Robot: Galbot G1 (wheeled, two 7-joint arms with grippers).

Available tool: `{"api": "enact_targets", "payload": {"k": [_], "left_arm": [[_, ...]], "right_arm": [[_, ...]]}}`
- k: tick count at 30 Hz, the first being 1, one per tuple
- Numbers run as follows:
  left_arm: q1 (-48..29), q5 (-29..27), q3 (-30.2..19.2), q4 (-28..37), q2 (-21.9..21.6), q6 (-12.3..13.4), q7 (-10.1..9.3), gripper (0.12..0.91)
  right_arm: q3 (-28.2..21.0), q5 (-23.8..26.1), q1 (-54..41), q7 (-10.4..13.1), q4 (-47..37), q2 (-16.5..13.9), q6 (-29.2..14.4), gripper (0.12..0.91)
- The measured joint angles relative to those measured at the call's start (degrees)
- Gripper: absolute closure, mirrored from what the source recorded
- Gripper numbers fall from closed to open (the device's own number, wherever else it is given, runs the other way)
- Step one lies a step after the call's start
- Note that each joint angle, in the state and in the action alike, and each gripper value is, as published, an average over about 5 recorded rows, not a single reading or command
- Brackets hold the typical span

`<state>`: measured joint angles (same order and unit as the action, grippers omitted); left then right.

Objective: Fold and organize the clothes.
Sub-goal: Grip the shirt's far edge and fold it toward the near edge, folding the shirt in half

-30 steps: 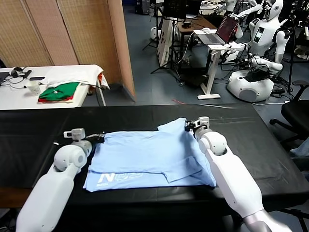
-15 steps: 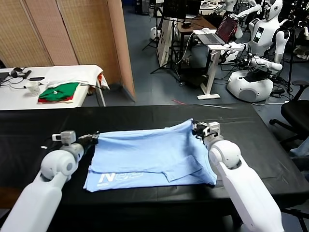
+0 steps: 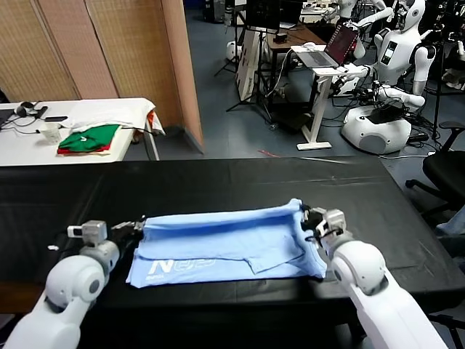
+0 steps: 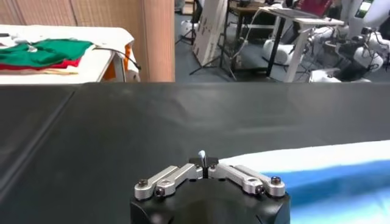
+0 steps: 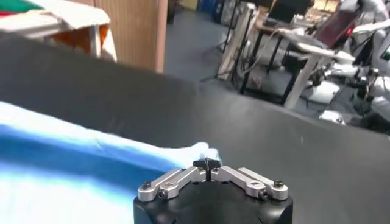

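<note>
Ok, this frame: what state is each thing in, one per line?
Pale light-blue cotton T-shirt: partly folded on the black table, far edge lifted at both corners, white letter mark facing up.
Left gripper: shut on the T-shirt's far left corner.
Right gripper: shut on the far right corner.
Green and red folded garments: stacked on the white side table.

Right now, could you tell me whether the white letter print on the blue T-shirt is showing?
Yes, the white print shows on the T-shirt near its front left corner.

Head view high, wrist views low, sharing black table point(image 3: 218, 182)
</note>
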<state>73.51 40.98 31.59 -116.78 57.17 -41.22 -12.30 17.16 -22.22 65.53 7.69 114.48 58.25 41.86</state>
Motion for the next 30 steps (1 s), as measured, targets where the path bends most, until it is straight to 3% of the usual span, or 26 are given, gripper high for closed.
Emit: {"api": "enact_targets", "payload": {"k": [5, 18, 20, 24, 30], "left_arm": [[3.02, -2.01, 0.25, -1.45, 1.05, -1.01, -0.96, 0.879], [6.87, -5.72, 0.4, -1.56, 3.69, -1.01, -0.77, 0.879], [7.13, -6.41, 0.42, -1.65, 3.97, -0.8, -0.77, 0.879], [7.5, -8.6, 0.7, -2.11, 4.76, 0.51, -0.97, 0.824], [8.28, -10.02, 1.72, -4.59, 5.97, -0.13, -2.76, 0.474]], "right_arm": [[0.12, 0.83, 3.67, -0.21, 1.21, -0.43, 0.32, 0.885], [0.28, 0.45, 6.3, -0.57, 2.02, -0.23, -0.54, 0.871], [0.53, 0.18, 6.54, -1.28, 2.46, -0.22, -1.43, 0.807], [1.5, -0.92, 7.36, -2.59, 3.73, -0.34, -2.38, 0.574], [4.47, -4.33, 8.7, -2.48, 6.09, -0.38, -3.88, 0.216]]}}
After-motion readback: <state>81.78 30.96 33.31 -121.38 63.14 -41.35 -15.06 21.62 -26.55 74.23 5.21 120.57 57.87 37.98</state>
